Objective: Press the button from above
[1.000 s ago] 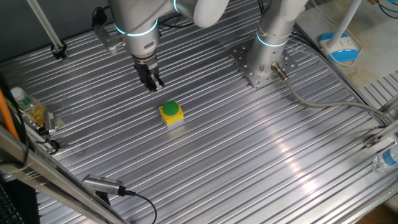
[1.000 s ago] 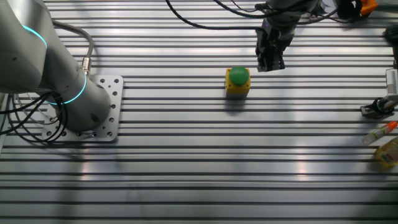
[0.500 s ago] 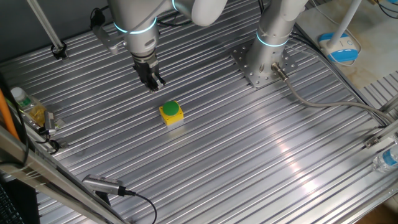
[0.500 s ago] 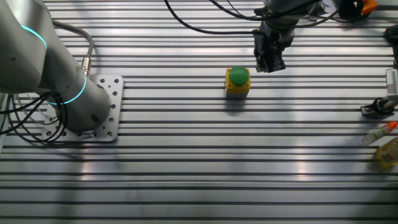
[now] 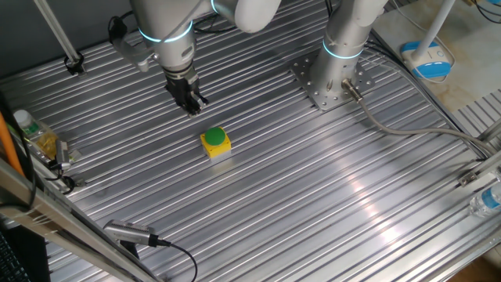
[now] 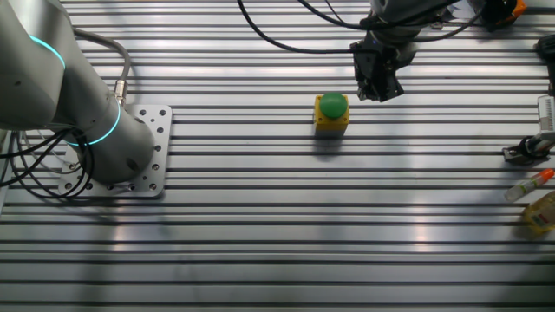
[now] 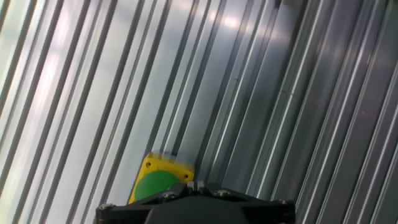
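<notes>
Button (image 5: 214, 136) and hand (image 5: 192, 105) are apart: in one fixed view the hand hangs in the upper left of the frame, up and to the left of the green cap, with bare ribbed metal between them. In the other fixed view the hand (image 6: 379, 87) sits in the upper right of the frame, just right of and slightly above the button (image 6: 331, 106), not over it. Its dark fingertips are together. The hand view shows only the black body of the hand along the bottom edge, with the button (image 7: 154, 184) peeking out at lower left, its green cap partly hidden behind that body and one yellow corner of its box showing.

The button stands upright on the desk (image 5: 329, 196), a surface of shiny grooved metal slats, a little left of the frame's middle in one fixed view; its yellow box rests on a pale base. Well to the right in that view, at top centre, the grey arm's base (image 5: 333, 74) is bolted to a perforated plate. A plastic bottle (image 5: 31, 133) lies at the left edge.
</notes>
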Controlling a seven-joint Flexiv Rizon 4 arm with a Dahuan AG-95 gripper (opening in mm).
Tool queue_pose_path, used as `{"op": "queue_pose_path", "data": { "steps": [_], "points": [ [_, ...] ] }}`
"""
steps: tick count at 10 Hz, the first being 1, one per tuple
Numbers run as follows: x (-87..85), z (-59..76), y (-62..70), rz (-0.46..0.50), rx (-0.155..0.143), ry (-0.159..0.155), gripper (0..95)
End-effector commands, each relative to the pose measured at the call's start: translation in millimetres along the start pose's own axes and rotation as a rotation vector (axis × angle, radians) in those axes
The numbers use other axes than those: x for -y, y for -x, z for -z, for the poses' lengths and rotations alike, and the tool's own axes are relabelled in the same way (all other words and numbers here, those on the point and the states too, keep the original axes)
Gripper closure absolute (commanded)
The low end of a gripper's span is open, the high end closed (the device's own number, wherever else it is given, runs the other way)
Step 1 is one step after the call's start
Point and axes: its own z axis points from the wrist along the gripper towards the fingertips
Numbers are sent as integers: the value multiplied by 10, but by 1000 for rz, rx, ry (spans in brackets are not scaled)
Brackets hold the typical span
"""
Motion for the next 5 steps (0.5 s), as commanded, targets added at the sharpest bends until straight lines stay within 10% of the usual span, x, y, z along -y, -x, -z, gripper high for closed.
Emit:
{"op": "queue_pose_path", "data": {
  "steps": [1, 5],
  "points": [
    [5, -4, 12, 17, 15, -32, 950],
    [5, -4, 12, 25, 13, -31, 950]
  ]
}}
